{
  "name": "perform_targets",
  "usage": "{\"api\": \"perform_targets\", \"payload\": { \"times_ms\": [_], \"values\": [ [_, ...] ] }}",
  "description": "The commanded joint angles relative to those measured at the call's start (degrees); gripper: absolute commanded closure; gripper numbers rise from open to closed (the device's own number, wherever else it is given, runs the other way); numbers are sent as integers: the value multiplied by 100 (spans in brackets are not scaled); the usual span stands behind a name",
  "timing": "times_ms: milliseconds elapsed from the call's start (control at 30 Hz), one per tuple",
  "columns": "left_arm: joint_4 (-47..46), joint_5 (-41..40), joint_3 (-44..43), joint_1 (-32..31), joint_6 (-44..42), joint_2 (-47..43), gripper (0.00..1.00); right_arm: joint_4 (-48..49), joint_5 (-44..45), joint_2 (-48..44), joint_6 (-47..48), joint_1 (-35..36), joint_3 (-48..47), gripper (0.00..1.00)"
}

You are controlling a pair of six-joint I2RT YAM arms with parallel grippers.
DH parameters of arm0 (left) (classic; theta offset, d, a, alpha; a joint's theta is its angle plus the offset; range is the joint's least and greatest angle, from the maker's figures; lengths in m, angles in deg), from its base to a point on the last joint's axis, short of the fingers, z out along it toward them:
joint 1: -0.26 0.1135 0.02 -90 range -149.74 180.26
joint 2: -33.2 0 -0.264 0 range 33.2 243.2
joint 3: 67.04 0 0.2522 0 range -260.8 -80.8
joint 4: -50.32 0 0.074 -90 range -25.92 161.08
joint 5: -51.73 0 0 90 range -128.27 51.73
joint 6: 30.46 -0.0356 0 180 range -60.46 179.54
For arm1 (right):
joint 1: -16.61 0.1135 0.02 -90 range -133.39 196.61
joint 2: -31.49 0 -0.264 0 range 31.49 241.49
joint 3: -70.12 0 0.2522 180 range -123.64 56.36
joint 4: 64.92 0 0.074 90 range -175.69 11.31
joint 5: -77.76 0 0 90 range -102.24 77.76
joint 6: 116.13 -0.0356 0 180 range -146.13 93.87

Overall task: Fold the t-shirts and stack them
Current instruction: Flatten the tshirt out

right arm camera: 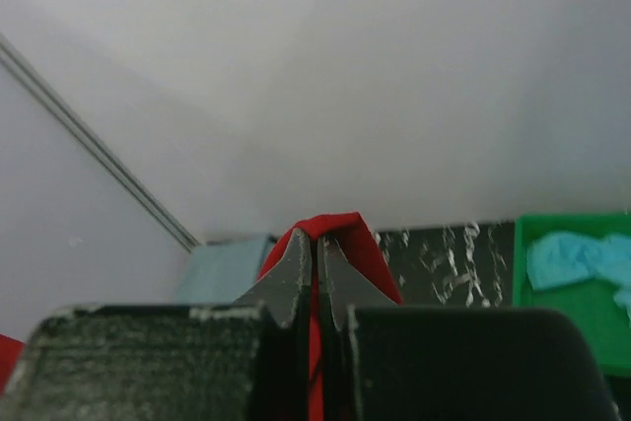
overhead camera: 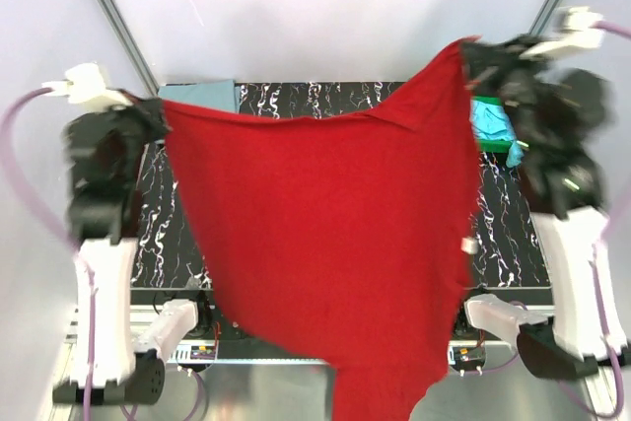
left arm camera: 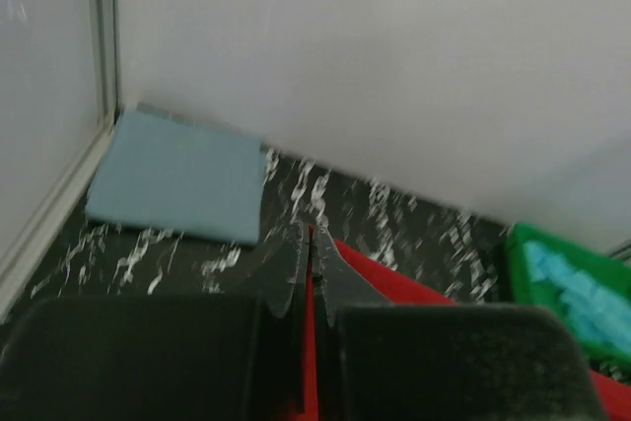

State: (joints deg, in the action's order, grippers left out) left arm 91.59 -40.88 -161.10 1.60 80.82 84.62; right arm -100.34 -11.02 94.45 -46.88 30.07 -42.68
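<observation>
The deep red t-shirt (overhead camera: 325,244) hangs spread in the air between both arms, high over the table, its lower end past the near edge. My left gripper (overhead camera: 158,110) is shut on its left top corner; the red cloth (left arm camera: 394,278) shows between the jaws in the left wrist view. My right gripper (overhead camera: 473,51) is shut on its right top corner, the cloth (right arm camera: 340,234) pinched between the jaws. The grey-blue t-shirt (left arm camera: 182,175) lies folded at the far left corner (overhead camera: 202,96). The turquoise t-shirt (overhead camera: 490,123) lies crumpled in the green tray (right arm camera: 567,313).
The table top (overhead camera: 513,214) is black with white marbling. White walls and metal frame posts (overhead camera: 113,17) close in the back and sides. The green tray (left arm camera: 562,293) sits at the far right.
</observation>
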Motion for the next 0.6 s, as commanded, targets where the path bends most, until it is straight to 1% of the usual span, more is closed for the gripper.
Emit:
{"api": "perform_targets", "payload": {
  "times_ms": [0,33,67,100,133,200,233,267,300,333,467,567],
  "values": [
    [-1219,-144,1081,15,-387,349,100,1020,300,199,176,-1,1067,100],
    [-1404,-169,1321,32,-475,473,100,1179,353,408,194,-18,1237,100],
    [-1815,-196,1541,33,-502,614,100,1372,397,567,212,-27,1352,100],
    [-2002,-187,1865,67,-519,1015,100,1487,380,725,343,-18,1553,100],
    [-2056,-48,1885,137,-467,1245,100,1610,388,1101,379,-27,1590,100],
    [-2179,102,1842,252,-493,1808,100,1716,336,1481,519,-18,1616,100],
    [-2249,173,1833,270,-484,2315,100,1821,336,1830,563,-18,1608,100],
    [-2476,225,1824,339,-484,2538,100,1866,310,2008,590,-18,1590,100],
    [-2557,539,1754,366,-476,2749,100,1883,257,2175,642,-18,1538,100],
    [-2592,638,1675,401,-467,3160,100,1901,222,2455,669,-18,1502,100],
    [-2645,841,1359,542,-432,3838,100,1945,46,2958,634,-18,1362,100],
    [-2532,1008,1130,604,-440,4121,100,1928,-77,3143,608,-18,1335,100]
  ]
}}
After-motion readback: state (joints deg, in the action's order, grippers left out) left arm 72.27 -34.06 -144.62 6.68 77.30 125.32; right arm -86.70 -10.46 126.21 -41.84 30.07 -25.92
